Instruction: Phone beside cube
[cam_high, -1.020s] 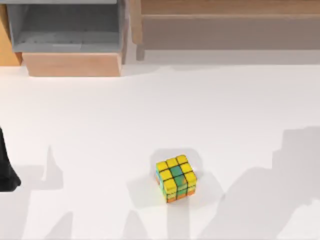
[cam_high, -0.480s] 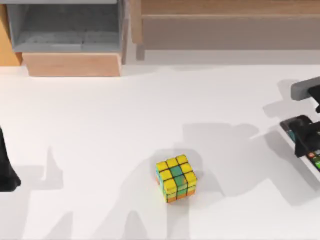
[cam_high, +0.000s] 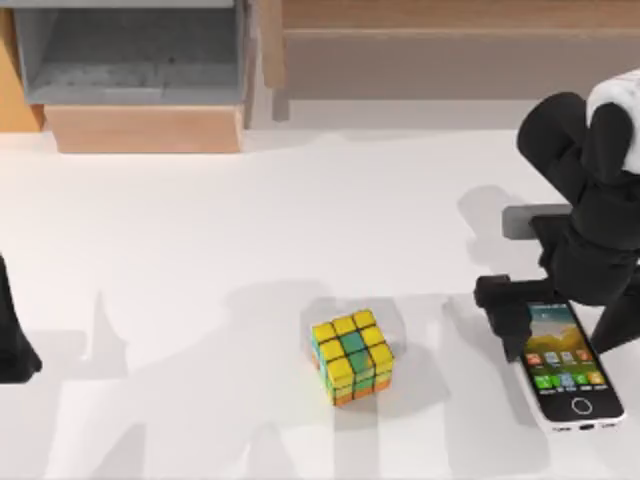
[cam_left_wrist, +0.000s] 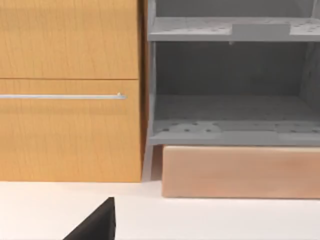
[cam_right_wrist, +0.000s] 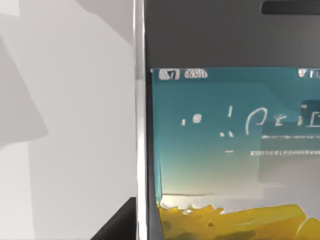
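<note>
Lower right of top view: right gripper (cam_high: 545, 315) pinching phone (cam_high: 568, 362), long axis near-vertical. Cube (cam_high: 352, 355) lies well apart to frame-left. Left arm parked at left edge.

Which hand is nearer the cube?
Right. The right hand is over the phone's far end, on the table's right side, a short way from the cube. The left arm sits parked at the table's left edge, much farther away.

No writing can be read with any certainty. The phone (cam_high: 566, 365) has a lit screen with rows of colourful app icons and pale marks like a clock and status bar, but the characters are too blurred to make out in the right wrist view.
</note>
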